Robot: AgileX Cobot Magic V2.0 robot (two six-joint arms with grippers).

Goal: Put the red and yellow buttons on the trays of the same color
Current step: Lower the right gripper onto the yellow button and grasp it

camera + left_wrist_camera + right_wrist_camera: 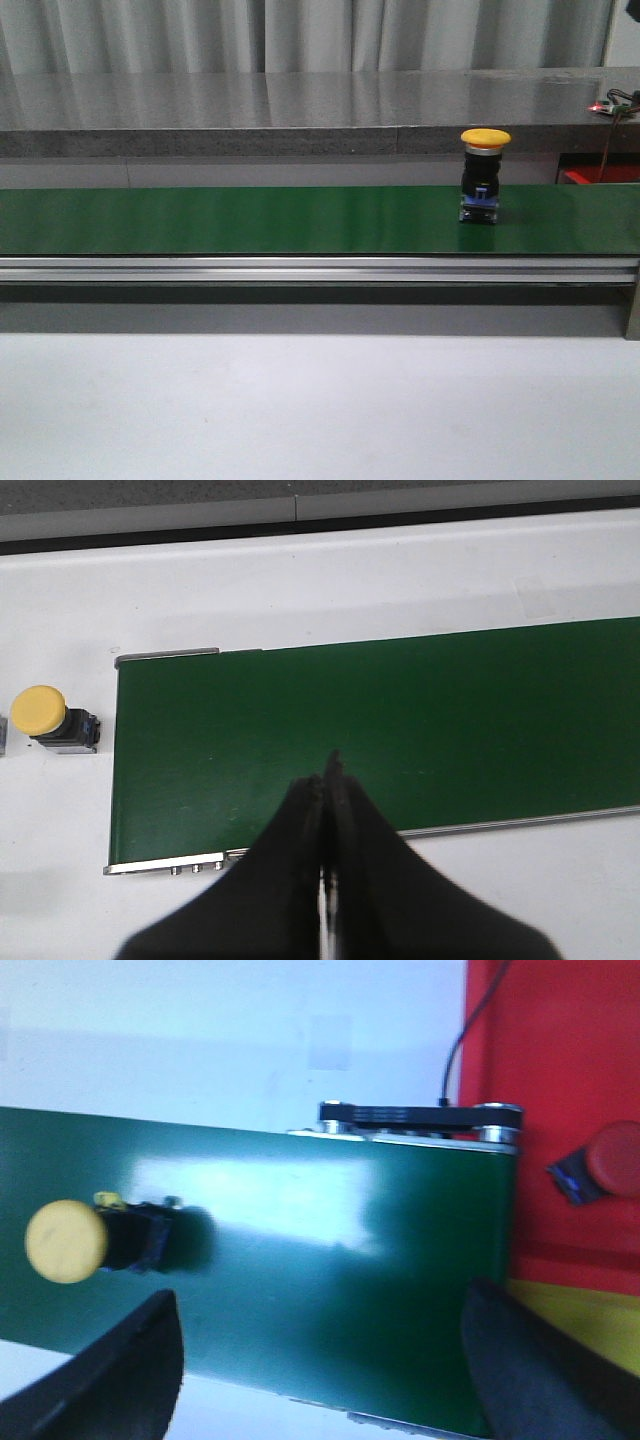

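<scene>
- We judge the step in hand as waiting for the pick: a yellow button (485, 175) stands upright on the green belt (250, 220), toward its right side, and nothing touches it.
- In the right wrist view, this button (66, 1241) is on the belt, and the right gripper (320, 1370) hangs above the belt with its fingers spread wide and empty.
- The left gripper (328, 810) has its fingers pressed together and holds nothing; it is over the belt's other end.
- Another yellow button (40, 712) stands upright on the white table (400, 580), just beside that end of the belt.
- A red button (612, 1160) already lies on the red tray (570, 1050); a yellow tray (590, 1310) is next to it.
- Next, we think the right gripper must come around the button body and close, then carry it to the yellow tray.
- The belt is shiny and smooth, with a metal rail (300, 268) at the front.
- Behind it we see a grey counter (300, 110) and pale curtains (300, 35).
</scene>
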